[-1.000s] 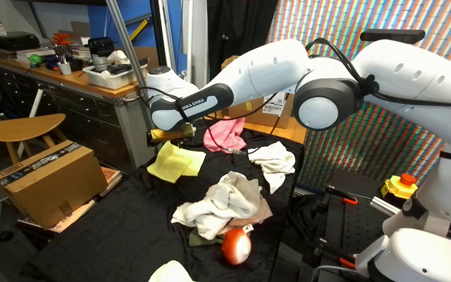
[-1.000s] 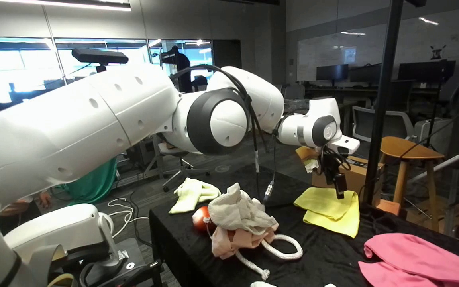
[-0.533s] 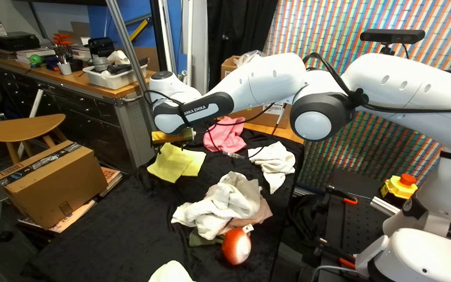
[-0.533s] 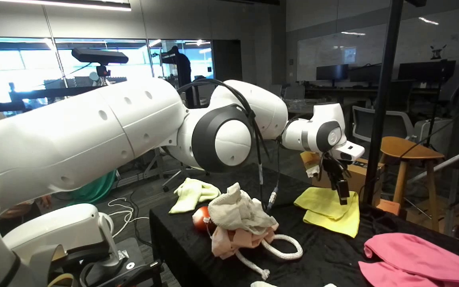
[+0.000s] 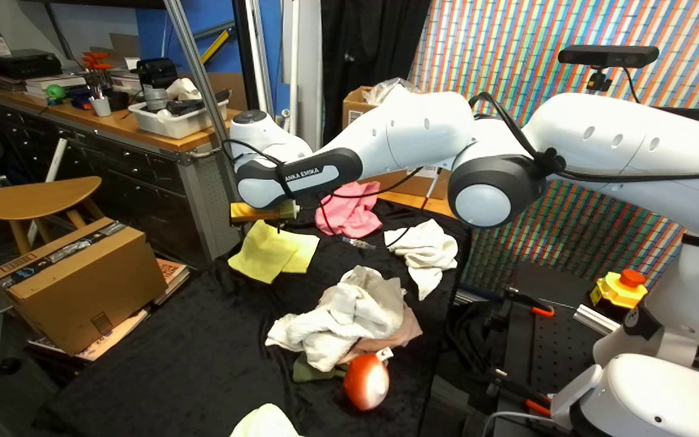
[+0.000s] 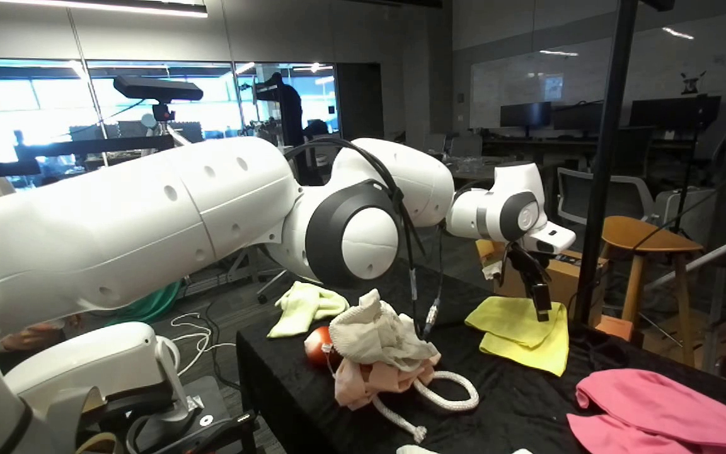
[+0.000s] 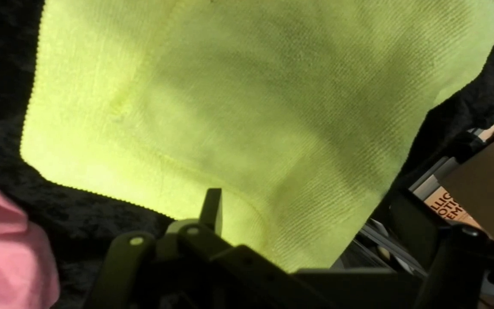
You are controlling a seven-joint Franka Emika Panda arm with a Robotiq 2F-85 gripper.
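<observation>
Where the gripper (image 7: 307,204) points down: over the yellow cloth (image 7: 247,111), its fingers (image 7: 211,210) set wide apart; whether a tip touches the fabric cannot be told.
Yellow cloth: lies on the black-covered table (image 5: 204,352), folded so that two layers show, close to the table's edge near a black post (image 6: 605,157).
Pink cloth (image 6: 659,410): crumpled near the yellow one, a strip of black between them; part of it shows in the wrist view.
White cloth (image 5: 425,246): bunched near the pink one, a tapering end trailing away.
Heap (image 5: 349,309): greyish-white cloth (image 6: 379,334) piled on a peach cloth (image 6: 379,381), a white rope (image 6: 399,421) coming out below.
Red rounded thing (image 5: 366,381): right beside the heap, glossy with a pale glare, a small white tag (image 5: 384,354) at its top.
Olive-green piece (image 5: 316,369): peeks out from under the heap by the red thing.
Pale lime cloth (image 6: 305,307): past the red thing, by the edge of the table.
Cardboard box (image 5: 76,285): off the table, resting on books (image 5: 172,276), dark tape along its top.
Stool (image 5: 34,197): wooden seat, behind the box in an exterior view.
Workbench (image 5: 113,161): wooden top holding a white bin (image 5: 170,124) full of odds and ends.
Windows (image 6: 10,94): bright, with a dark silhouette (image 6: 290,110) upright before them.
</observation>
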